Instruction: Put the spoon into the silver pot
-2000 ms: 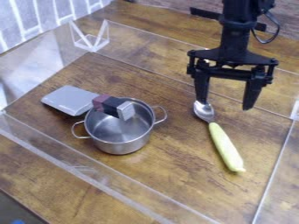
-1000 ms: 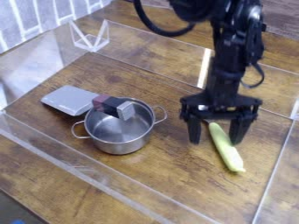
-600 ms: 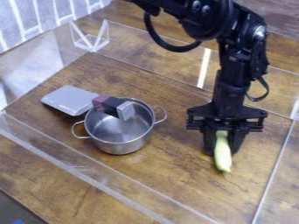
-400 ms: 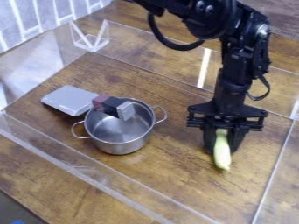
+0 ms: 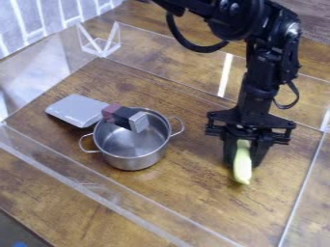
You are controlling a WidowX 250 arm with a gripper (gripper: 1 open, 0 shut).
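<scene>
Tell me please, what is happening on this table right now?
A black robot arm reaches straight down, and its gripper is closed around the yellow handle of the spoon, which lies on the wooden table. The spoon is not lifted yet. The silver pot, where it should go, stands to the left, beside a flat grey slab.

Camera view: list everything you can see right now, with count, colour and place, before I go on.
spoon: one, pale-yellow handle, right of the pot, on the table, between the jaws.
silver pot: one, shiny steel, left of centre.
block: one, grey and dark red, at the pot's far rim.
grey slab: one, flat, behind-left of the pot.
clear panels: see-through, round the table's edges.
wooden table: one, brown.
gripper: one, black, pointing down, closed on the spoon's handle.
</scene>
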